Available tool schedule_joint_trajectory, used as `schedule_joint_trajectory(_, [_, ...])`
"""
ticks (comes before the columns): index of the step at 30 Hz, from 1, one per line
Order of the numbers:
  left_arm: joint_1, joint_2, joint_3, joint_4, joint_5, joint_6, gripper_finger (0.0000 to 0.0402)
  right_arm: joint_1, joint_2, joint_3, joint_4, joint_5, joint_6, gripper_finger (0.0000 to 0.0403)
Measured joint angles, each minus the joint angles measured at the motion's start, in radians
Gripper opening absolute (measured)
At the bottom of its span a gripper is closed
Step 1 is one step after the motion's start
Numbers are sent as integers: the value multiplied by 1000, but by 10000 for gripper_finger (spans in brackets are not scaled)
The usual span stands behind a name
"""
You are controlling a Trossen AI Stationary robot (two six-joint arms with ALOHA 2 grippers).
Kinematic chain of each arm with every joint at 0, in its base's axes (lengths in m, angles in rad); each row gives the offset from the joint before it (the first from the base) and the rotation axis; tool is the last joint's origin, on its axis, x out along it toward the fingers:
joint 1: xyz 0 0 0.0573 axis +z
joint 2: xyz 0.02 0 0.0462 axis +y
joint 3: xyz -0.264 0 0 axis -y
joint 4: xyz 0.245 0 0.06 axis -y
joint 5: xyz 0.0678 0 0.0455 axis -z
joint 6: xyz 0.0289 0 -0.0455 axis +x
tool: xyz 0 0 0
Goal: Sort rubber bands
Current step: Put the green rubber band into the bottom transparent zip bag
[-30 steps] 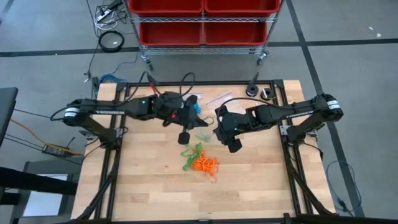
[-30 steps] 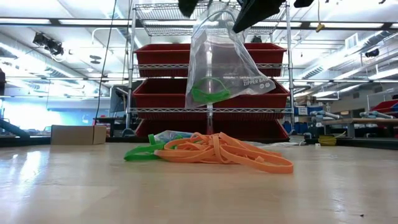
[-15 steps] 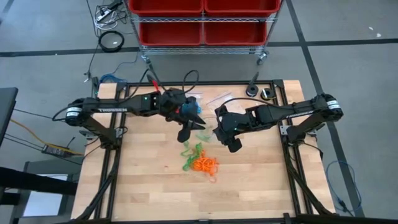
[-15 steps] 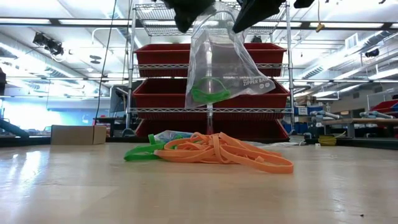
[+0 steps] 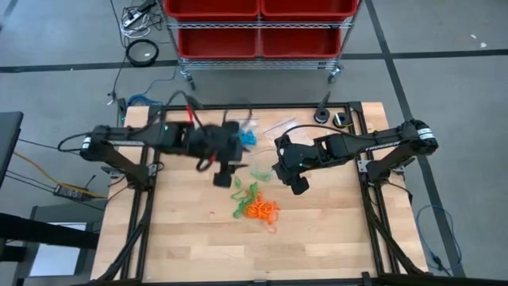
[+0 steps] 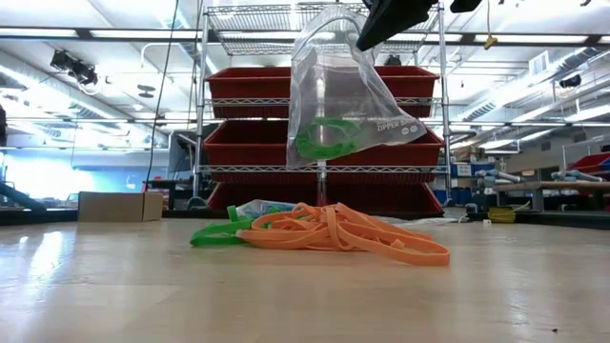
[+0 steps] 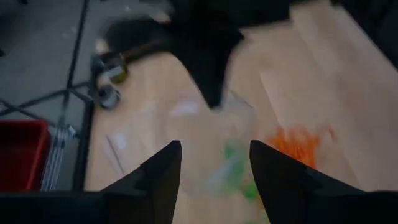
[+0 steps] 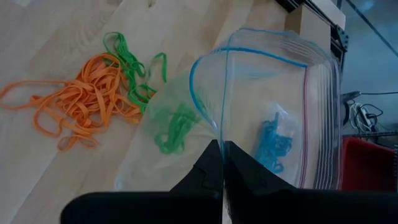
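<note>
We find the left gripper has let go and drawn back from the bag mouth, its fingers now spread and empty; a green band lies inside the clear zip bag with the green ones already there, so one more appears sorted. The right gripper stays clenched on the bag's rim, holding it off the table. A second bag behind holds blue bands. Orange bands and loose green bands remain heaped on the table.
</note>
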Motion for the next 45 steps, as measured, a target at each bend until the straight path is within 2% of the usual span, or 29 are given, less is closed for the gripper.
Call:
schedule_joint_trajectory(4, [-86, -2, -86, -57, -77, -85, 198, 0, 0, 0, 1, 0, -8, 0])
schedule_joint_trajectory(8, [-157, 1, -254, -1, -105, -193, 198, -1, 0, 0, 4, 0, -11, 0])
schedule_joint_trajectory(15, [-216, 1, -655, 524, -73, -278, 197, 0, 0, 0, 6, 0, -11, 0])
schedule_joint_trajectory(19, [-168, 3, -842, 788, -87, -329, 197, 0, 0, 0, 8, -1, -11, 0])
schedule_joint_trajectory(23, [-102, 23, -964, 1021, -69, -334, 197, -2, 0, 0, 14, -1, -11, 0])
schedule_joint_trajectory(27, [-43, 72, -997, 1124, 22, -330, 197, -3, 0, 0, 20, -1, -10, 0])
schedule_joint_trajectory(35, [28, 232, -969, 1169, 196, -325, 197, -3, 0, -1, 21, -1, -3, 0])
schedule_joint_trajectory(40, [40, 320, -927, 1186, 167, -320, 191, -3, 0, -1, 17, -1, 3, 0])
schedule_joint_trajectory(42, [43, 331, -915, 1181, 165, -298, 165, -3, 0, -1, 16, -1, 5, 0])
schedule_joint_trajectory(45, [43, 316, -901, 1141, 185, -248, 79, -3, 0, -1, 13, -1, 8, 0])
